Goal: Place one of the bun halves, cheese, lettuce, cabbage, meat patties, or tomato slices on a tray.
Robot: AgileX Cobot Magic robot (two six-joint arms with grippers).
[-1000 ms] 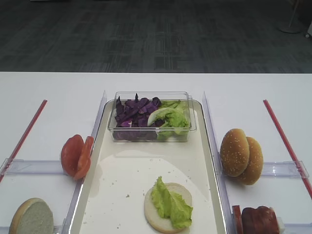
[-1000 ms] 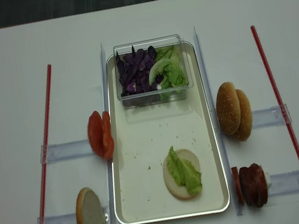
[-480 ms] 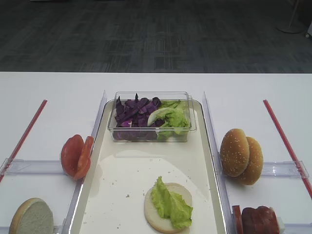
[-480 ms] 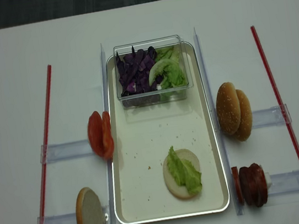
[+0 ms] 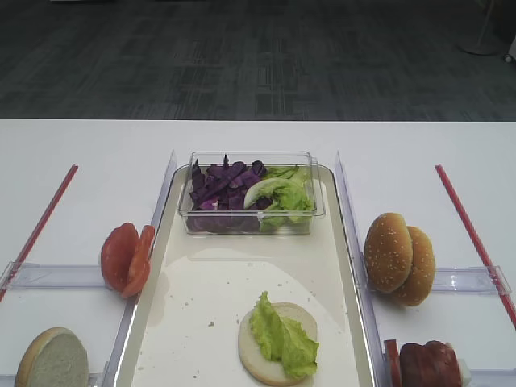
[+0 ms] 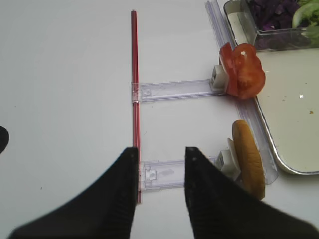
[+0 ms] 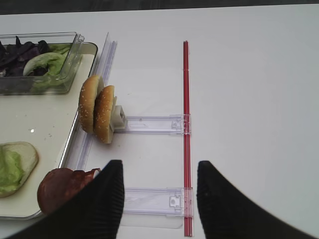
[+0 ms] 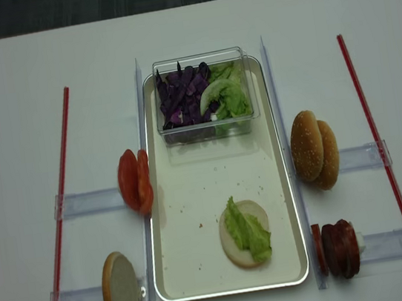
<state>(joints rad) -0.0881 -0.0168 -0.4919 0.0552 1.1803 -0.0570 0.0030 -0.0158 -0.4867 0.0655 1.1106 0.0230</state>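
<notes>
From where I stand, both arms hang back at the near edge of the table: the right gripper has its two black fingers spread apart with nothing between them, and the left gripper is likewise parted and empty, poised short of the clear holder rail by the red strip. Just ahead of the right fingers stand the meat patties on edge in their rack, touching the rim of the tray; if that arm reaches for one, a pinch slightly off could topple the neighbouring disc or nudge the tray itself. On the tray's near end lies a pale bun half with the lettuce draped over it, loose and ruffled, so anything set down crooked might drag the leaf off or slide onto bare tray. Farther out, the sesame bun halves stand upright on the right and the tomato slices on the left, both thin and apt to tip when gripped. At the far end a clear tub holds the cabbage beside more green leaves; grabbing there could lift a messy mix or shift the tub.
</notes>
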